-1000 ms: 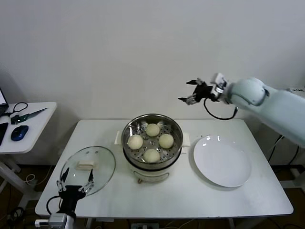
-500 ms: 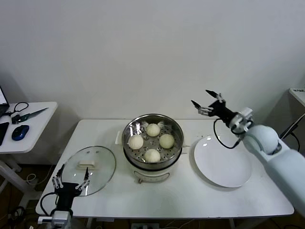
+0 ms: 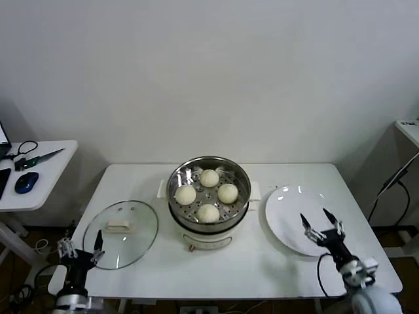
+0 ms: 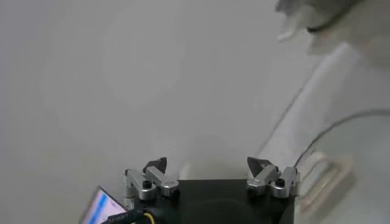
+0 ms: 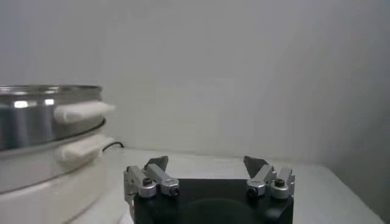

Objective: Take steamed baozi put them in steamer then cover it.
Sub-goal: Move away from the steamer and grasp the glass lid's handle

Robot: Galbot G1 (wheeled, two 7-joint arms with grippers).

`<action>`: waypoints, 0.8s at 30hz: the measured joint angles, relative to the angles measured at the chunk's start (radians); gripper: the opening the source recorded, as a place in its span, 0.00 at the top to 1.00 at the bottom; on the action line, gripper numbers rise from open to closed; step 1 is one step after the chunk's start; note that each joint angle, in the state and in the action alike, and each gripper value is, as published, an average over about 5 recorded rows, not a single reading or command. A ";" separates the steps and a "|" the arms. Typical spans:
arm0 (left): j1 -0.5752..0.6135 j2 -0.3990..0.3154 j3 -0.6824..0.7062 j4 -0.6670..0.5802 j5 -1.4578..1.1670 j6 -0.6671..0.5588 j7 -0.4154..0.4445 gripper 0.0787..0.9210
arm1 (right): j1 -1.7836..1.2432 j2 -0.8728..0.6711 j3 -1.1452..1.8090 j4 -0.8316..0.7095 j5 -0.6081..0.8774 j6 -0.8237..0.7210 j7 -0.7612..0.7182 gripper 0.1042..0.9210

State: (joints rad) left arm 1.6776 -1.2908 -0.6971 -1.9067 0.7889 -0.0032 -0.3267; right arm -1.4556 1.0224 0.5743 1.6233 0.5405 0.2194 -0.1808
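Several cream-white baozi (image 3: 208,187) lie on the perforated tray inside the steel steamer (image 3: 243,196) at the table's middle; its side and white handles also show in the right wrist view (image 5: 42,122). The glass cover (image 3: 122,233) with its white handle lies flat on the table, left of the steamer; its rim shows blurred in the left wrist view (image 4: 359,152). My left gripper (image 3: 80,250) is open and empty, well above the table's front left corner, just off the cover's near edge. My right gripper (image 3: 322,227) is open and empty, well above the near edge of the white plate.
An empty white plate (image 3: 294,209) lies right of the steamer. A side table (image 3: 39,176) at the far left carries a mouse, scissors and cables. The table's front edge (image 3: 229,296) runs close to both grippers.
My right arm has swung from high to the right of the steamer down to the front right, over the plate's near edge. My left gripper has moved a little left. Baozi and cover have not moved.
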 measured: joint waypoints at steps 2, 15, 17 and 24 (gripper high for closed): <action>-0.010 0.011 0.005 0.033 0.084 0.002 -0.036 0.12 | -0.033 0.026 0.018 0.002 -0.006 0.018 0.001 0.12; -0.114 0.061 0.049 0.272 0.440 -0.024 -0.150 0.12 | -0.150 0.144 0.078 0.036 -0.052 0.073 0.009 0.12; -0.133 0.065 0.056 0.303 0.459 -0.027 -0.152 0.12 | -0.160 0.155 0.083 0.038 -0.055 0.079 0.010 0.12; -0.207 0.080 0.080 0.395 0.493 -0.031 -0.142 0.12 | -0.190 0.182 0.100 0.051 -0.064 0.091 0.012 0.12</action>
State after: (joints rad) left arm 1.4709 -1.2107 -0.6169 -1.5114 1.2815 -0.0341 -0.4691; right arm -1.6455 1.2040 0.6745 1.6742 0.4765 0.3109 -0.1686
